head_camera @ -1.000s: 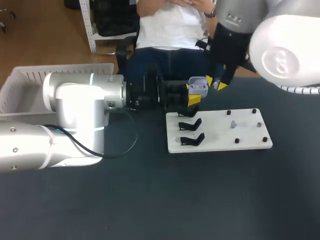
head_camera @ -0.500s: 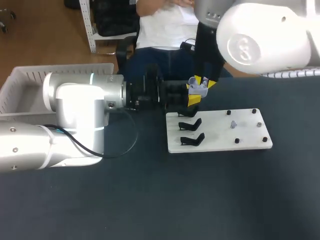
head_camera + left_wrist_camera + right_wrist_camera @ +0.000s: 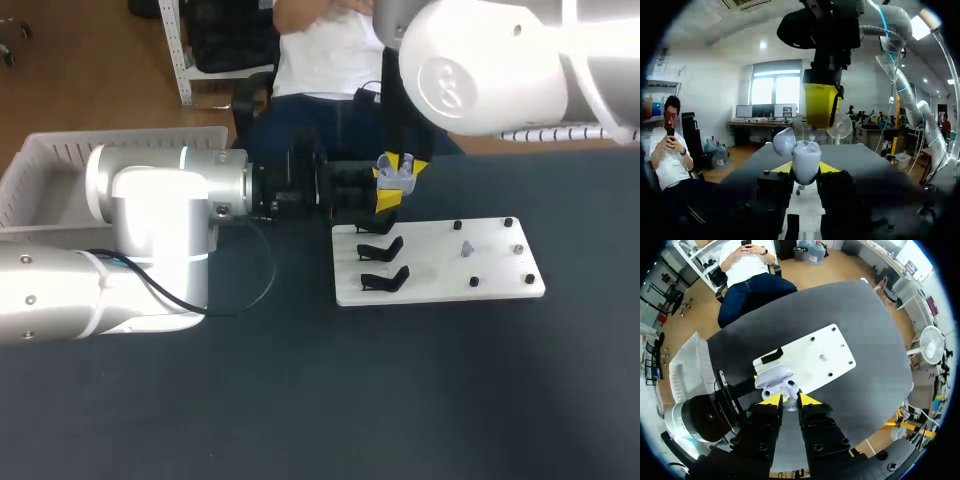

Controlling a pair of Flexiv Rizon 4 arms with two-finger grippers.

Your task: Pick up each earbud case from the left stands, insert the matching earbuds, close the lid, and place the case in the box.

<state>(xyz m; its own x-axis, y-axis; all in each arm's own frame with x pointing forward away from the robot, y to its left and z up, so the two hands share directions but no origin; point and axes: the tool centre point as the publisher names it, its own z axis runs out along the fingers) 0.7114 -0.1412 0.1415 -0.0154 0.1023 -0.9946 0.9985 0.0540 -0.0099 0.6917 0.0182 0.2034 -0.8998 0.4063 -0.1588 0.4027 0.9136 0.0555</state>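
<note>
My left gripper (image 3: 385, 196) holds a lavender earbud case (image 3: 396, 179) just behind the white board's (image 3: 440, 286) far left corner, fingers shut on its body (image 3: 805, 163), lid (image 3: 784, 141) open. My right gripper (image 3: 405, 165) hangs straight over the open case (image 3: 776, 382), its yellow tips (image 3: 790, 399) close together on what looks like a small pale earbud, right at the case's opening. One more pale earbud (image 3: 467, 248) sits among the black pegs on the board's right half. Three black stands (image 3: 382, 249) on the left half hold nothing.
A white slatted basket (image 3: 40, 170) stands at the table's far left, behind my left arm. Small black pegs (image 3: 508, 222) dot the board's right half. Dark tabletop stretches in front of the board.
My right arm swung left, bringing its gripper from just right of the case to directly above it. The left arm and the case stayed still.
</note>
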